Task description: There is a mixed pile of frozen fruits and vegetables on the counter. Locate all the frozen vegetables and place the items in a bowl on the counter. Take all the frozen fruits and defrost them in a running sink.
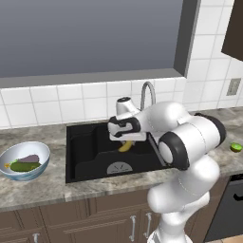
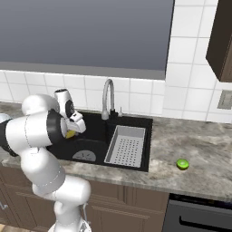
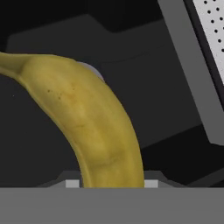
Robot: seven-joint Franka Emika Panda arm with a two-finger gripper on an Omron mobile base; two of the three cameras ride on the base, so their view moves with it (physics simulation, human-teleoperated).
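Note:
The yellow banana (image 3: 94, 120) hangs over the black sink (image 1: 90, 154), with my gripper (image 1: 126, 141) shut on it just above the basin floor. In the right base view the banana (image 2: 70, 133) peeks out beside the hand. The bright green lime (image 2: 182, 164) lies on the granite counter (image 2: 199, 149) right of the sink, also visible at the right edge as the lime (image 1: 236, 147). Left of the sink, the pale blue bowl (image 1: 9, 154) holds the dark green cucumber (image 1: 23, 166) and the grey-purple eggplant (image 1: 30, 158).
A curved chrome faucet (image 2: 108, 97) rises behind the basin; I see no water coming from it. The grey perforated tray (image 2: 126, 145) fills the sink's right part. A round drain (image 1: 119, 168) sits at the basin's front. A tiled wall stands behind.

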